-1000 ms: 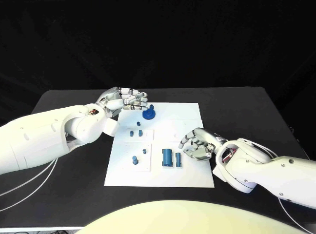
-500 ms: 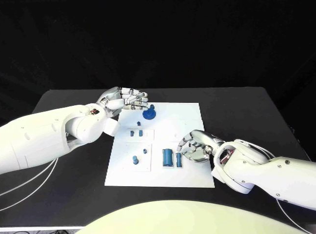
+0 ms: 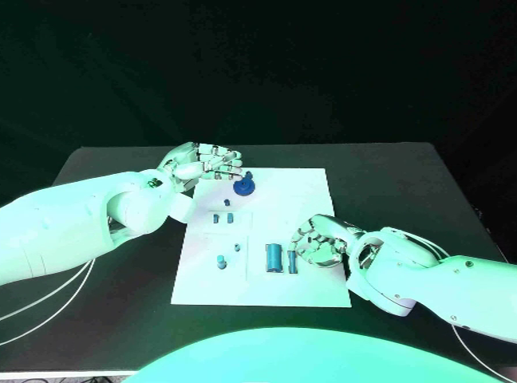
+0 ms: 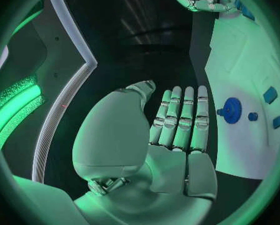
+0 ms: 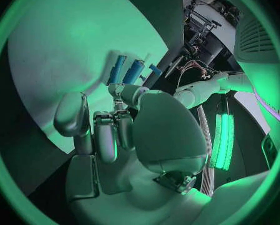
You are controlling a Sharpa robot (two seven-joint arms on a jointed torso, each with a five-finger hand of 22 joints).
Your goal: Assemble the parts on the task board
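Head view: the task board is laid mid-table, with two blue cylinders lying just beside the right hand — fingers curled, nothing held. A round blue part is seen near the left hand.

Left wrist view: left fingers are held straight together, empty.

Right wrist view: the cylinders are seen beyond curled fingers. No writing can be read.

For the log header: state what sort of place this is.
Probably a robotics lab test bench: a black table against a black backdrop, a white task board carrying small blue parts, and coloured light strips in the right wrist view.
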